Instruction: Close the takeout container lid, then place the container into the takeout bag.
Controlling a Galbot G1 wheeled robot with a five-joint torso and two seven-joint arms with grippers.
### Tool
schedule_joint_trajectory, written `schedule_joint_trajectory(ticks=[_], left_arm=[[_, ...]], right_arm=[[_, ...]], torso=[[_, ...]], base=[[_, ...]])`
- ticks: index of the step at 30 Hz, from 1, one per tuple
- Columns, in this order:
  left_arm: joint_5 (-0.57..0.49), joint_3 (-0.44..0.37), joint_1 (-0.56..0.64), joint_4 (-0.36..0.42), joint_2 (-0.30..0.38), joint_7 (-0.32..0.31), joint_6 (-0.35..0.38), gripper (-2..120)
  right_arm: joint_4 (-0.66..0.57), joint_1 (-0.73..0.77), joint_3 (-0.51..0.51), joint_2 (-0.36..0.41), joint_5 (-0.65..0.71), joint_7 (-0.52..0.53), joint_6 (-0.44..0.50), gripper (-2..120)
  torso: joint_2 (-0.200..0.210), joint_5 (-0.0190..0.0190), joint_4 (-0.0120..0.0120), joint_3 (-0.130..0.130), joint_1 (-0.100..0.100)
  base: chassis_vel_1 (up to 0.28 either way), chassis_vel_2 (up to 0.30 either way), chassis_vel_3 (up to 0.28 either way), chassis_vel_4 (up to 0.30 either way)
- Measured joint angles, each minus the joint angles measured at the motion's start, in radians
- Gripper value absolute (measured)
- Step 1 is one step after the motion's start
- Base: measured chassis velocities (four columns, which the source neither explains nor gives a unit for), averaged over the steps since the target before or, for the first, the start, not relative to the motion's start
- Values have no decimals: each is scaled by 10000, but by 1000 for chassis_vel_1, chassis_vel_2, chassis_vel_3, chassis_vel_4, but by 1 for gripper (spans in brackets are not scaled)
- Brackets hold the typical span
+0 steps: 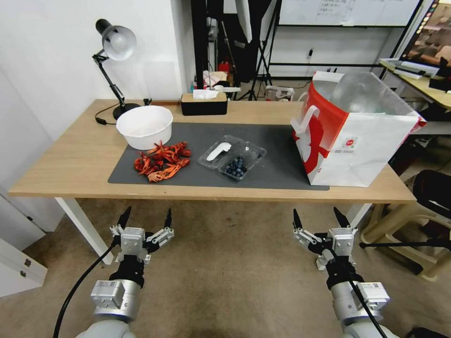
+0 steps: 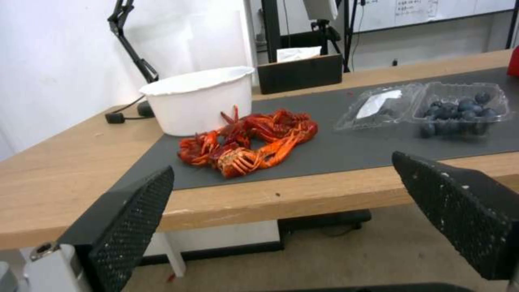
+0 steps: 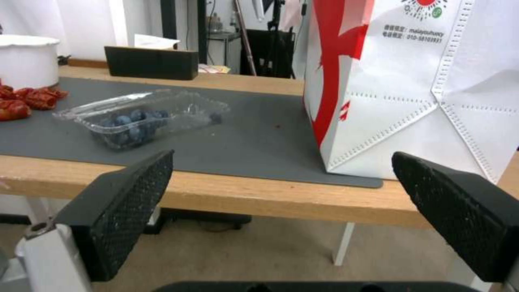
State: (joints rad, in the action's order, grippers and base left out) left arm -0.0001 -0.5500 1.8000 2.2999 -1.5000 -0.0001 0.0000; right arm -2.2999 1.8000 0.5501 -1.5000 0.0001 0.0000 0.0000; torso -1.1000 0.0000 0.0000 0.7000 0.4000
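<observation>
Lying open on the dark grey mat (image 1: 277,162), the takeout container (image 1: 237,164) has nothing done to it yet: its berry-filled half faces up and the lid (image 1: 220,151) is folded flat beside it, toward the white bowl (image 1: 144,126), with a white elongated piece resting on the clear plastic. The box is thin, glossy and round-cornered, so it will probably flex and slip under a hard pinch. Partly on the mat's right end stands the takeout bag (image 1: 361,141), mouth wide and foil lining showing (an easy target for something so much smaller), its stiff creased paper likely keeping it upright. A heap of red crayfish (image 1: 162,162) sits between bowl and box, close enough to the lid that a sweep from that side might brush it. Both arms wait below the near table edge, the left gripper (image 1: 145,220) and right gripper (image 1: 318,219) each with textured black fingers spread apart and holding nothing, well short of the box
</observation>
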Motion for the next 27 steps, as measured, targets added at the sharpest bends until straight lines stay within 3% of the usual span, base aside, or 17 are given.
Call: schedule_joint_trajectory(ticks=[17, 19, 20, 22, 23, 25, 27], left_arm=[[-64, 55, 1, 6, 20, -76, 13, 100], [-557, 496, 25, 216, 194, -689, 172, 100], [-557, 496, 25, 216, 194, -689, 172, 100], [-1357, 1210, 77, 565, 476, -1704, 451, 100], [-1357, 1210, 77, 565, 476, -1704, 451, 100], [-2003, 1786, 115, 850, 699, -2513, 669, 100], [-2264, 2002, 145, 936, 790, -2745, 582, 100]], right_arm=[[-83, 77, 58, 35, 255, -298, -192, 100], [-422, 384, 285, 184, 1110, -1357, -945, 100], [-422, 384, 285, 184, 1110, -1357, -945, 100], [-567, 432, 427, 214, 1578, -1777, -1238, 100], [-567, 432, 427, 214, 1578, -1777, -1238, 100], [-637, 355, 490, 208, 1746, -1817, -1260, 100], [-653, 323, 512, 215, 1781, -1817, -1268, 100]], torso=[[0, 2, 1, -1, 0], [0, -1, 0, 0, 0], [0, -1, 0, 0, 0], [0, 2, -1, 0, -1], [0, 2, -1, 0, -1], [0, -1, 0, 0, 0], [0, 3, -1, 0, 0]], base=[[0, 0, 0, 0], [0, 0, 0, 0], [0, 0, 0, 0], [0, 0, 0, 0], [0, 0, 0, 0], [0, 0, 0, 0], [0, 0, 0, 0]])
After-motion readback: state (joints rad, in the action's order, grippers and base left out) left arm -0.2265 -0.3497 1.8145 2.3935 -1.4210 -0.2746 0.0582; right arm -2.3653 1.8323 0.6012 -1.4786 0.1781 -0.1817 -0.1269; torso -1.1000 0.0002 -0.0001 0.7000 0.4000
